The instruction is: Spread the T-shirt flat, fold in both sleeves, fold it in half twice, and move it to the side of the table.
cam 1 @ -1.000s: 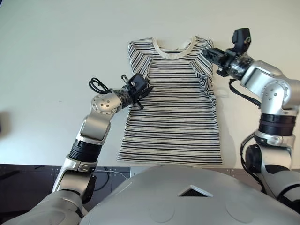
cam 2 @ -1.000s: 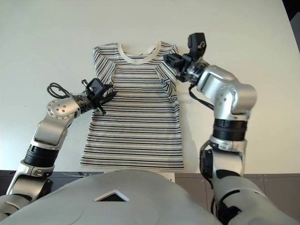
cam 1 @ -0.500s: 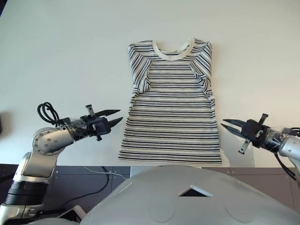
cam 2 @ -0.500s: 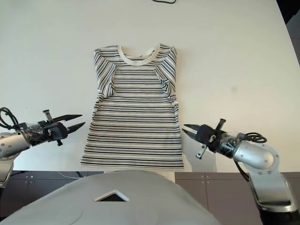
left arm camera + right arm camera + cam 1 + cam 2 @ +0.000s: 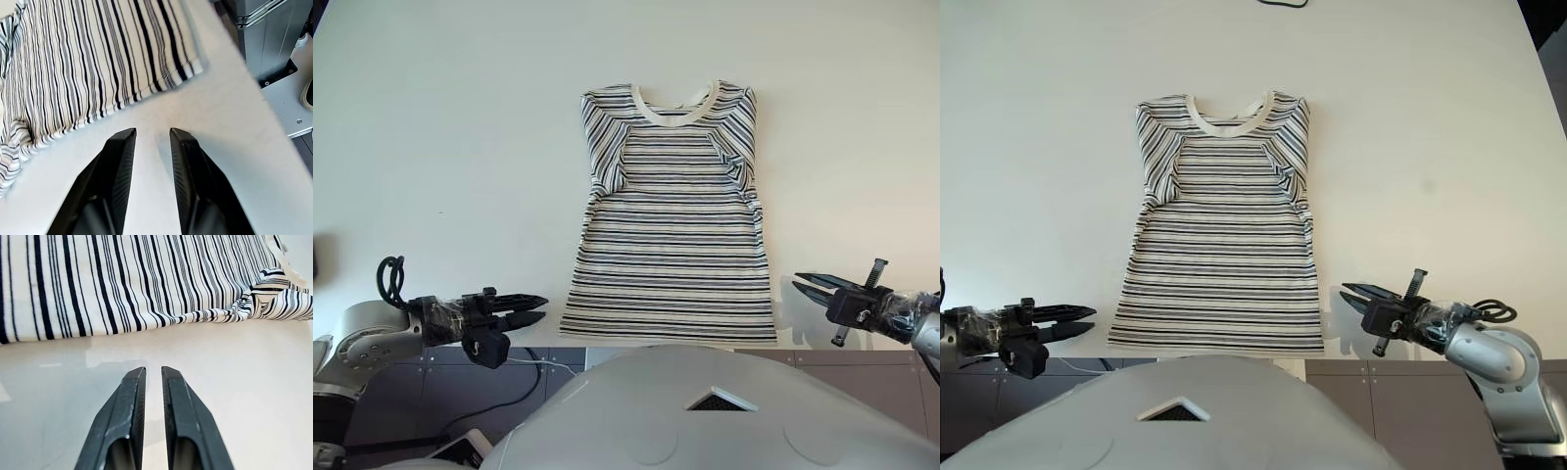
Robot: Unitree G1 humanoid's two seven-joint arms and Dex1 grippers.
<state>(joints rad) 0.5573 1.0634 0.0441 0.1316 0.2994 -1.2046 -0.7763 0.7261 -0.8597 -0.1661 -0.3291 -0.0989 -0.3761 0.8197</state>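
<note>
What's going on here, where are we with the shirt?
The striped T-shirt lies flat on the white table, its sleeves folded in over the body; no half-fold is done yet. Neither arm holds anything. The left gripper is at the near table edge beside the left corner of the hem, the right gripper beside its right corner, each with fingers slightly apart, pointing toward the shirt.

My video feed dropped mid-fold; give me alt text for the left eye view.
A striped T-shirt lies flat on the white table, collar away from the robot, both sleeves folded in. The left gripper and right gripper flank its hem at the table's near edge, the left partly open, the right nearly shut, both clear of the cloth.
</note>
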